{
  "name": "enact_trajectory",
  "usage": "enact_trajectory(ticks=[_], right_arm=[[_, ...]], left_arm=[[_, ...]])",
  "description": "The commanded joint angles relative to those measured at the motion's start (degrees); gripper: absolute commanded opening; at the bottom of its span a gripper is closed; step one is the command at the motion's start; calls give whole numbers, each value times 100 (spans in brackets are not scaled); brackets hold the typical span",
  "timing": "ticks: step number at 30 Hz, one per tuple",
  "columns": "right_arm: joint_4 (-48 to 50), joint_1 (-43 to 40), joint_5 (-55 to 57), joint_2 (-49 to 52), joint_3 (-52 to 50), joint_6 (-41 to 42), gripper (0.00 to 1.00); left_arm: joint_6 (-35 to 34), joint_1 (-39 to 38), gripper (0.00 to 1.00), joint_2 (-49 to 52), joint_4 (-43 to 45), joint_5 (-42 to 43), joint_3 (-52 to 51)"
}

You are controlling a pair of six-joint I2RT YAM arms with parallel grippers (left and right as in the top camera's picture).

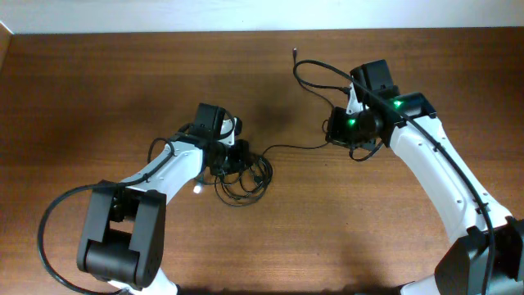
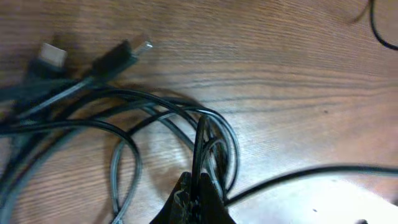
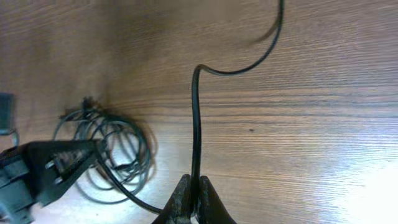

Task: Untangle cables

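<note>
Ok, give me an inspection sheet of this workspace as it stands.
Surface: wooden table, brown grain.
Job's things: cables in a looped tangle by the left arm; one long strand runs to the right arm; plugs lie beside the tangle.
Clutter: nothing seen.
Grippers: left claw shut on a tangle strand; right claw shut on the long strand.
Cables: thick arm wire loops at the left base.
Surroundings: pale strip beyond the table's far edge.

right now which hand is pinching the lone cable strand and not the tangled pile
The right hand: it is shut on a single strand over the bare table. The left hand grips inside the looped pile.
</note>
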Motion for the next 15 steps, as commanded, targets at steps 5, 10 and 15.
enact_trajectory(ticks=[5, 10, 15], right_arm=[[-61, -50, 743, 162, 33, 24, 4], [-70, -48, 426, 164, 33, -431, 4], [-87, -48, -533, 164, 33, -949, 4]], left_arm=[[0, 273, 0, -57, -205, 1132, 273], [28, 382, 0, -76, -356, 1987, 291], [-352, 573, 29, -76, -365, 2151, 291]])
